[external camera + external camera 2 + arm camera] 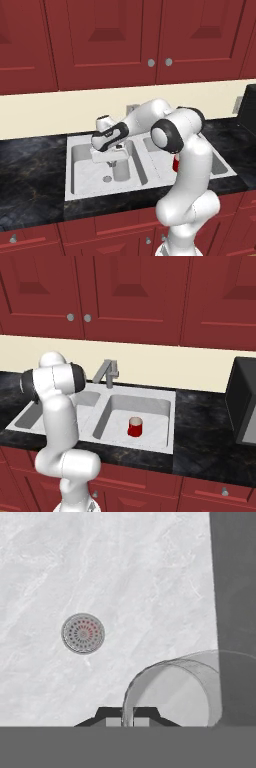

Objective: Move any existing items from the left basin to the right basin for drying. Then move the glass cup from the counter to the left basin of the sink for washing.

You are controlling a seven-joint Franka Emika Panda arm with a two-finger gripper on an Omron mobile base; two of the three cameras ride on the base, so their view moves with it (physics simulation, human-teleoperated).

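Observation:
My gripper (113,161) reaches down into the left basin (84,172), shut on the rim of the glass cup (120,170). In the hand view the gripper (127,718) pinches the near wall of the translucent grey glass cup (172,692), which hangs upright beside the basin's side wall. The marbled floor of the left basin (125,572) with its round drain (83,633) lies below. I cannot tell whether the cup touches the floor. The red cup (135,427) stands upright in the right basin (152,406); a sliver of that red cup (175,163) peeks past my arm.
The grey faucet (107,374) rises at the back middle of the sink. Black counter (30,170) flanks the sink on both sides. A dark appliance (245,401) stands on the counter at the far right. Red cabinets hang above.

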